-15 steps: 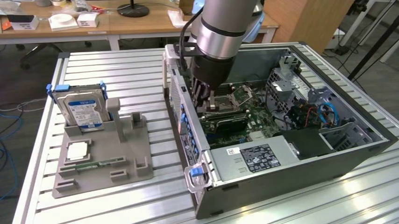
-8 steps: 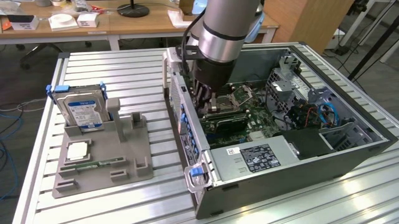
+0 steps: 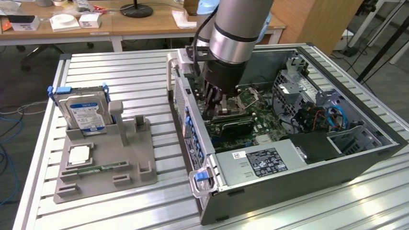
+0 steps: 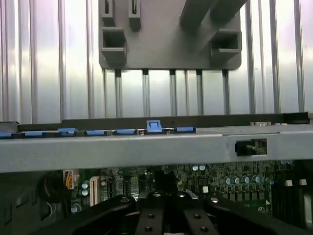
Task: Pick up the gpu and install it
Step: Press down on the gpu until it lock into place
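I have the gripper (image 3: 221, 108) down inside the open computer case (image 3: 357, 143), low over the motherboard (image 3: 265, 127), and its fingers are drawn together. Just beneath and beside the fingertips in the exterior view lies the gpu (image 3: 231, 125), a dark slim card with a strip of green board along it. It sits down among the slots, its long axis running flat across the motherboard from the blue-tabbed wall of the case toward the exterior view's right, its edge turned down to the board. The fingers are not clamped on the card's upper edge, but I cannot tell whether they are pressed against it (the gripper body hides the contact).

From the wrist view I see the gripper's black fingers (image 4: 146, 215) close together at the frame's edge, with green circuitry and small capacitors behind them, then the grey case wall with its row of blue clips (image 4: 154, 126).

Outside the case, on the slatted aluminium table (image 3: 128, 72), stands the grey holder fixture (image 3: 105, 167). The blue-labelled hard drive (image 3: 83, 111) stands upright in it at the exterior view's left, a silver processor (image 3: 78, 155) lies flat in its recess, and a narrow green memory stick (image 3: 96, 169) lies just beside that.
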